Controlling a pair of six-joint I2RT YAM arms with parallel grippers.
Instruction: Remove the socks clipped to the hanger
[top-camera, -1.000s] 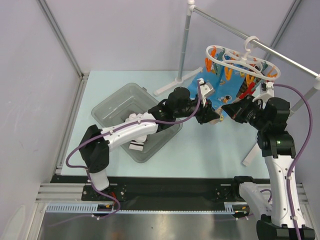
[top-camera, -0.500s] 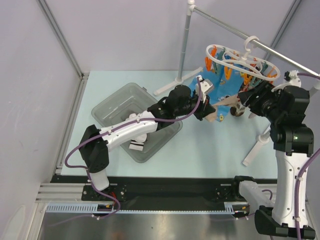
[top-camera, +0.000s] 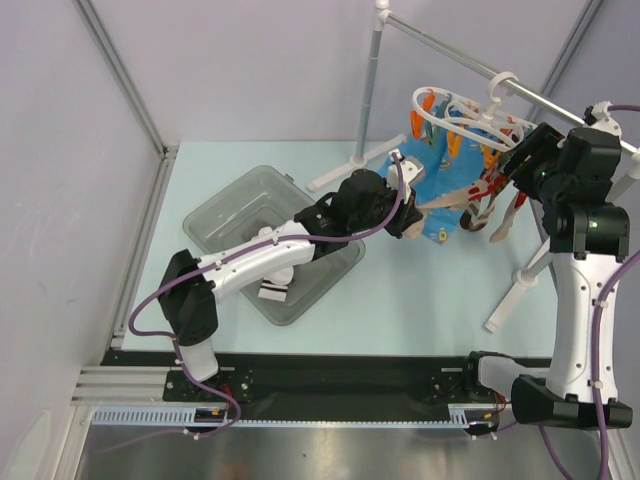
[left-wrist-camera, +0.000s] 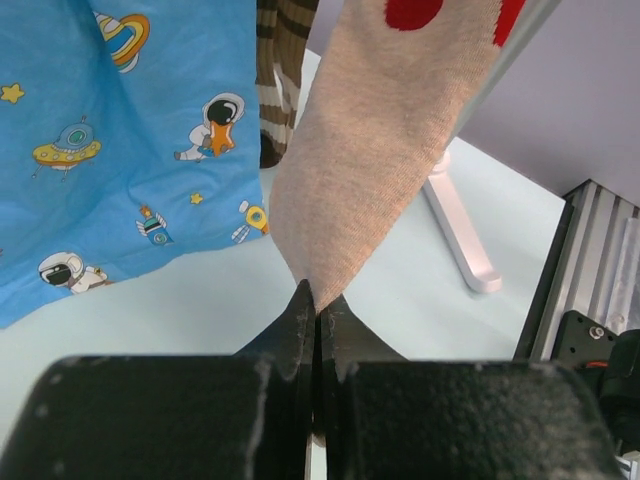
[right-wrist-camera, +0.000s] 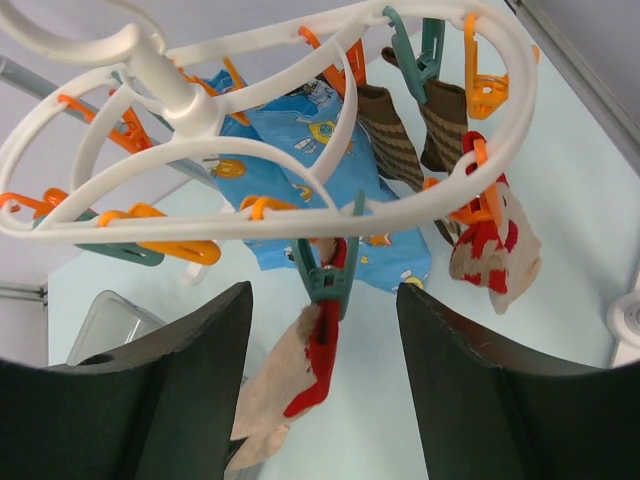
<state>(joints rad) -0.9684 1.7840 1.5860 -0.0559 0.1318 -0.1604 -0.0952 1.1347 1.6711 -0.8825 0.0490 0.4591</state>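
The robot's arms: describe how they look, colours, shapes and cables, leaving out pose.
The left arm and right arm have white shell links joined by chunky black joints. A purple cable runs from each base along the arm. The left pincer has flat matt-black fingers with pale scuffs; the right pincer has broad black fingers.

Your two arms are built alike. The left arm (top-camera: 255, 262) and the right arm (top-camera: 572, 300) wear glossy white shells along their long links, with bulky matt black housings at the joints, and each stands on a black base (top-camera: 200, 368). A purple cable (top-camera: 134, 318) runs loose along the outside of each arm, from the base up towards the wrist. Your left claw (left-wrist-camera: 315, 305) has black, faintly scuffed fingers flecked with pale specks and narrowing to thin tips, while your right claw (right-wrist-camera: 322, 300) shows broad, smooth black fingers (right-wrist-camera: 480, 390).
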